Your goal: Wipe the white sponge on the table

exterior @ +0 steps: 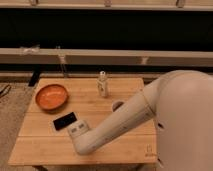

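My gripper's end (76, 129) shows as a small off-white block over the light wooden table (127, 89), just right of a black phone. My gripper (80, 133) is at the low end of the white arm, which reaches in from the right toward the table's front left. It is low over the table and shut. The arm's rounded end hides most of the fingers, and no sponge shows.
A black phone (65, 121) lies just left of my gripper. An orange bowl (51, 96) sits at the back left, and a small bottle (103, 84) stands at the back middle. A white cup (117, 106) is half hidden behind the arm. A dark bench and wall run behind.
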`<state>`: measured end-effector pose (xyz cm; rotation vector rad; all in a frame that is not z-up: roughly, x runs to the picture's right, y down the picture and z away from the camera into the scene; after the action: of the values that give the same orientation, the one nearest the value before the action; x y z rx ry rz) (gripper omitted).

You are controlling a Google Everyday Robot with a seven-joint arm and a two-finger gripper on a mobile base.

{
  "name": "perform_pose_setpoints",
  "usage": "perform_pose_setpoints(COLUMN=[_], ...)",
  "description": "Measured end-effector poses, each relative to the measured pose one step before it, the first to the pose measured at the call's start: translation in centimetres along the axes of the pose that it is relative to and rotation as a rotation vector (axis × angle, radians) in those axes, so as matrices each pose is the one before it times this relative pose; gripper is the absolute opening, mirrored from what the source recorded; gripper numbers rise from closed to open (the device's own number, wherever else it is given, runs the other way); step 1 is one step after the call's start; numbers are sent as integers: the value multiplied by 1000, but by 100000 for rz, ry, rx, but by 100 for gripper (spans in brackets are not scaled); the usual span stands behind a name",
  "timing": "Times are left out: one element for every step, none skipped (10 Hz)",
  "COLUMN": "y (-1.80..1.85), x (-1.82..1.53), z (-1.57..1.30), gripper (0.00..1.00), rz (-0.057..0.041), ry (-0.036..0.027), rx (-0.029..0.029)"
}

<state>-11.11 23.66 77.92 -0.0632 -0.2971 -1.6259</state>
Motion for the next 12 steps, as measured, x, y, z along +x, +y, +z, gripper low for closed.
perform_pose_setpoints(y=[2055, 2541, 1579, 1651, 1338, 691, 355, 473, -262, -809, -1135, -1508], x=[75, 372, 500, 823, 1098, 961, 848, 1553, 857, 504, 362, 409], z=[152, 313, 252, 367, 525, 457, 387, 789, 593, 410, 406, 351], gripper=[0, 0, 0, 0, 0, 0, 0, 0, 0, 0, 0, 0], rz=[2694, 4111, 3272, 4218, 4017, 2545, 1862, 3118, 1059, -23, -485, -772], ry=[-41, 64, 265, 584, 935, 991, 853, 1536, 871, 693, 625, 702], rx=[-2697, -3321, -2096, -2402, -2222, -1321, -665, -905, -196, 82, 171, 799])
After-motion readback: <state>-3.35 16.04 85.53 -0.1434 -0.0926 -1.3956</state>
